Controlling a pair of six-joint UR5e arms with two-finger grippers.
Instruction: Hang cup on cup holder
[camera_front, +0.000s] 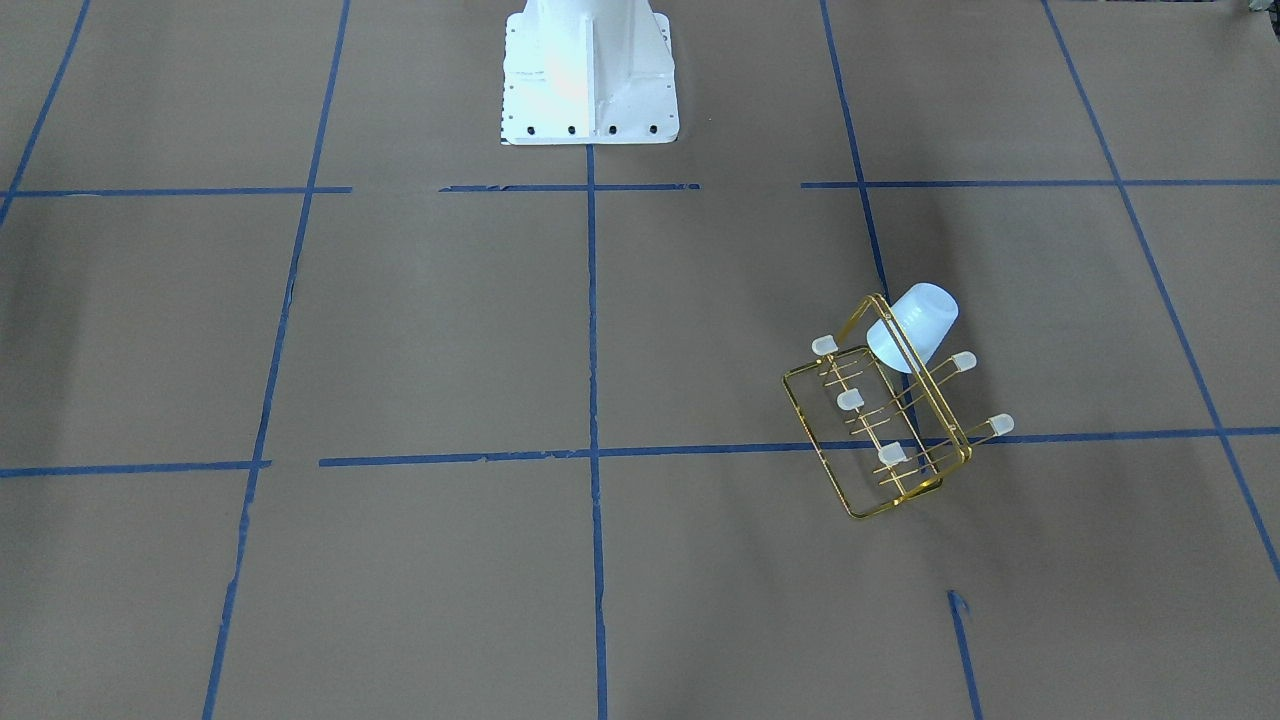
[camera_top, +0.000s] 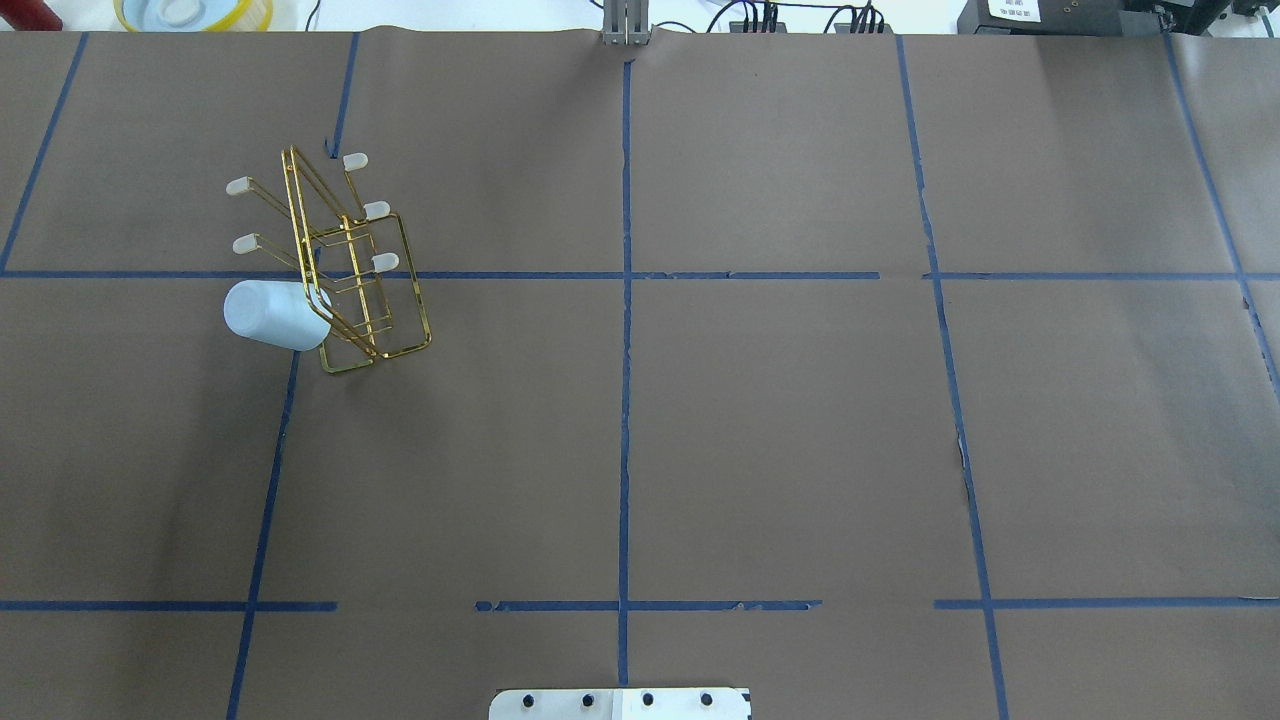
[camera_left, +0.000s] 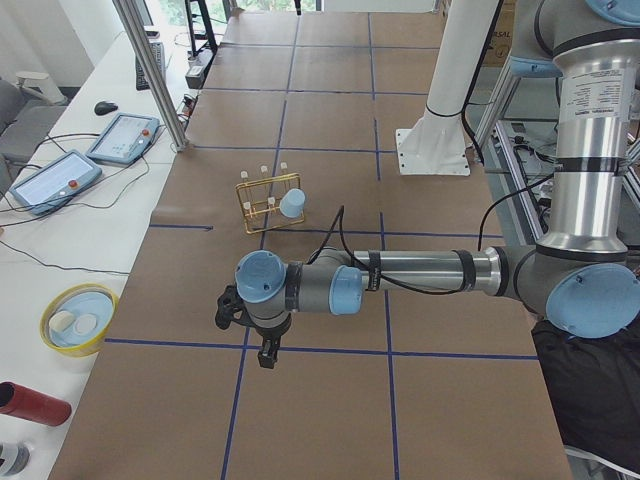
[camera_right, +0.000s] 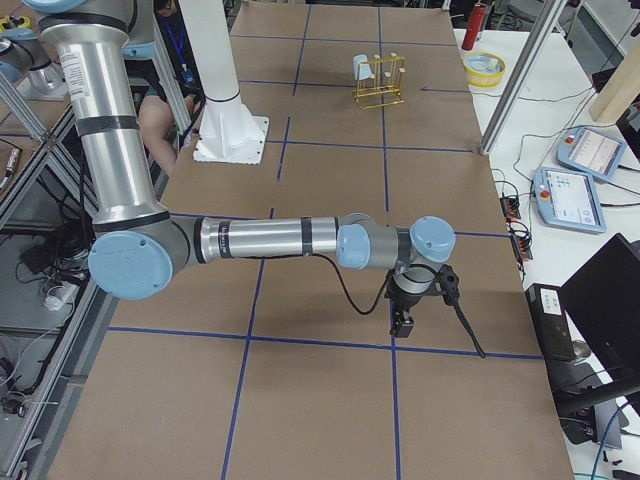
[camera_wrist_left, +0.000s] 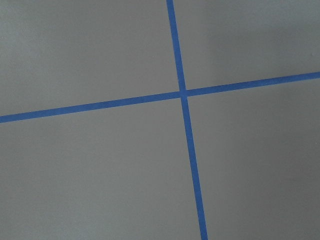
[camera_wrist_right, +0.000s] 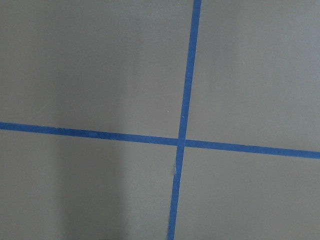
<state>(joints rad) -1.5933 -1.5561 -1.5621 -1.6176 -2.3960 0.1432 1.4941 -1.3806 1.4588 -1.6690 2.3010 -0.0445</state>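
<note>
Already the cup sits tilted on the cup holder; jolt the counter and it may slide off. For left hand and right hand, you cannot tell the width.

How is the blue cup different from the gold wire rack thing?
The cup is pale blue and solid; the cup holder is gold, thin wire you can see through. The cup is much smaller than the cup holder. The cup tilts sideways, mouth against the wires; the cup holder stands on the table. They share one spot, touching.
</note>
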